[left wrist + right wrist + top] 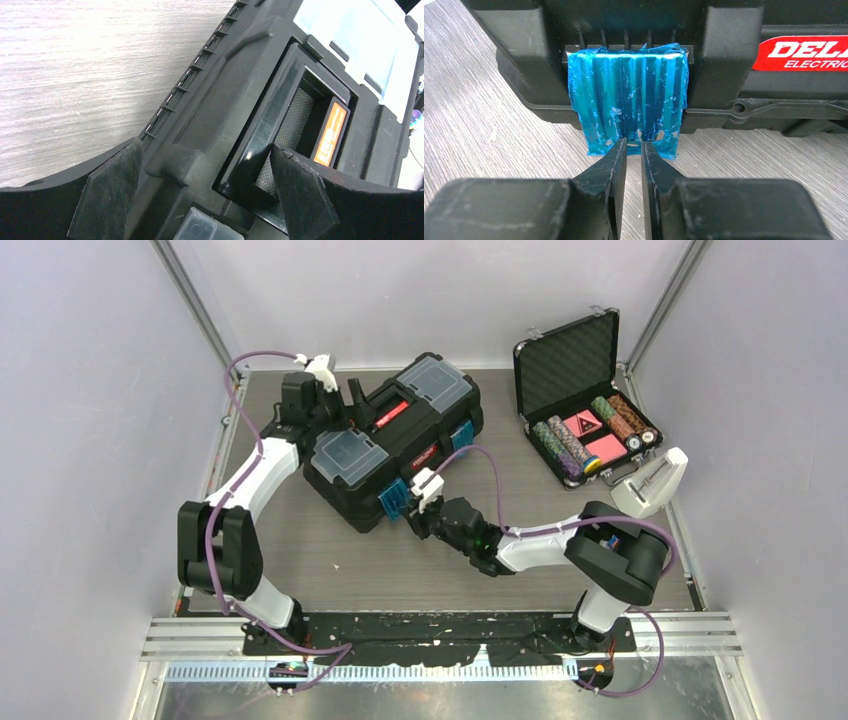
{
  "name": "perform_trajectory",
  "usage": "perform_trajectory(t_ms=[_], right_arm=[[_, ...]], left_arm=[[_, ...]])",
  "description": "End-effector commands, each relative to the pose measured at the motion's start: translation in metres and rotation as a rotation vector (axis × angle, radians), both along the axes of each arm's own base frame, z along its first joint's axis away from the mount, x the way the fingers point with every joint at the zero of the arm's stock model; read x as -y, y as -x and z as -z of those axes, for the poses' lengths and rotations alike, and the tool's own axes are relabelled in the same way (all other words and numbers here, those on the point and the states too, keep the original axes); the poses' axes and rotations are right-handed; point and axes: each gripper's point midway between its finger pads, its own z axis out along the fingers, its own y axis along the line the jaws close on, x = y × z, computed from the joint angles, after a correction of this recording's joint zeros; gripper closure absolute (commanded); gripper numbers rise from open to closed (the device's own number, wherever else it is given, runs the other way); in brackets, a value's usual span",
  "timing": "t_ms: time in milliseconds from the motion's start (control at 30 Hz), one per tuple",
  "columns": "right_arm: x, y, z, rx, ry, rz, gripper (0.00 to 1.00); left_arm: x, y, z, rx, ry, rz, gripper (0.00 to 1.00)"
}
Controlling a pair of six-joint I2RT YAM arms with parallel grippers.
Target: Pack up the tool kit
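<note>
Two cases show overhead on the worktop [330,580]: closed toolbox [400,440] left of centre, two clear lids [345,450], two blue latches [393,498]; open case [565,370] holds chips [565,445]. Left wrist: left fingers [107,200] gape over the toolbox. Right wrist: right fingers [609,165], nearly closed, touch one latch [629,95].

left arm [262,465]: reaching forward, fingers [107,195] wide apart | right arm [535,550]: low, fingers [606,170] nearly closed
</note>
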Motion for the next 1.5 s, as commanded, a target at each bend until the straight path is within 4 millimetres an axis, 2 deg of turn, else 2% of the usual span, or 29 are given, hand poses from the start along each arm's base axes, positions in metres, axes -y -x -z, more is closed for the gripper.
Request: perform_trajectory(t_ms=[0,267,433,567,633,767,833,867,900,933,967,1000,1033,1067,1100,1133,1167,1200,1233,1267,1300,1333,1367,1400,1433,1467], right_arm=[[-0.027,-0.027,-0.048,0.134,-0.145,0.025,0.79],[-0.040,-0.042,-0.060,0.199,-0.187,0.050,0.81],[-0.040,-0.055,-0.058,0.235,-0.187,0.075,0.83],[-0.040,-0.066,-0.065,0.266,-0.208,0.096,0.84],[-0.040,-0.068,-0.070,0.281,-0.206,0.092,0.84],[-0.021,-0.054,-0.082,0.283,-0.214,0.087,0.81],[-0.005,-0.046,-0.083,0.273,-0.187,0.099,0.78],[0.005,-0.042,-0.089,0.281,-0.178,0.106,0.74],[0.014,-0.041,-0.079,0.258,-0.132,0.124,0.72],[0.023,-0.039,-0.093,0.266,-0.147,0.141,0.68],[0.035,-0.041,-0.083,0.232,-0.102,0.174,0.66],[0.043,-0.038,-0.099,0.229,-0.136,0.194,0.61],[0.055,-0.040,-0.089,0.192,-0.092,0.225,0.58],[0.064,-0.038,-0.105,0.183,-0.128,0.248,0.53],[0.076,-0.040,-0.096,0.135,-0.092,0.286,0.47],[0.092,-0.038,-0.101,0.115,-0.074,0.325,0.42],[0.107,-0.039,-0.120,0.114,-0.120,0.370,0.33],[0.123,-0.039,-0.113,0.086,-0.077,0.418,0.30],[0.141,-0.041,-0.129,0.093,-0.115,0.466,0.23],[0.165,-0.044,-0.121,0.068,-0.061,0.538,0.20],[0.181,-0.041,-0.139,0.082,-0.101,0.581,0.14],[0.207,-0.043,-0.139,0.074,-0.065,0.672,0.11],[0.225,-0.038,-0.152,0.088,-0.093,0.721,0.06],[0.251,-0.035,-0.149,0.082,-0.046,0.814,0.03],[0.269,-0.027,-0.162,0.107,-0.071,0.859,0.01],[0.291,-0.022,-0.160,0.112,-0.034,0.941,0.03]], left_arm=[[0.047,0.113,0.114,-0.560,0.055,0.145,0.06],[0.069,0.136,0.126,-0.603,0.088,0.204,0.07],[0.079,0.148,0.131,-0.636,0.121,0.222,0.07],[0.085,0.161,0.136,-0.646,0.118,0.245,0.07],[0.076,0.157,0.138,-0.632,0.082,0.215,0.06],[0.041,0.130,0.123,-0.557,-0.006,0.108,0.05],[0.024,0.108,0.105,-0.496,-0.039,0.047,0.04],[0.015,0.099,0.096,-0.465,-0.058,0.017,0.04],[0.007,0.088,0.084,-0.428,-0.077,-0.015,0.03],[0.000,0.078,0.074,-0.392,-0.096,-0.044,0.03],[-0.008,0.069,0.062,-0.355,-0.113,-0.073,0.01],[-0.014,0.060,0.049,-0.314,-0.128,-0.101,0.01],[-0.021,0.053,0.036,-0.273,-0.143,-0.126,0.00],[-0.027,0.047,0.022,-0.229,-0.159,-0.150,0.01],[-0.033,0.042,0.009,-0.185,-0.175,-0.170,0.00],[-0.041,0.039,-0.007,-0.137,-0.193,-0.201,0.00],[-0.051,0.037,-0.021,-0.091,-0.219,-0.238,0.00],[-0.057,0.039,-0.037,-0.042,-0.231,-0.258,0.00],[-0.063,0.042,-0.052,0.005,-0.240,-0.278,0.00],[-0.069,0.050,-0.071,0.063,-0.246,-0.295,0.00],[-0.075,0.057,-0.085,0.107,-0.253,-0.312,0.00],[-0.082,0.067,-0.098,0.148,-0.257,-0.330,0.00],[-0.088,0.078,-0.109,0.189,-0.261,-0.346,0.00],[-0.094,0.091,-0.122,0.236,-0.261,-0.361,0.00],[-0.100,0.104,-0.132,0.283,-0.261,-0.373,0.00],[-0.104,0.117,-0.141,0.335,-0.258,-0.378,0.00]])
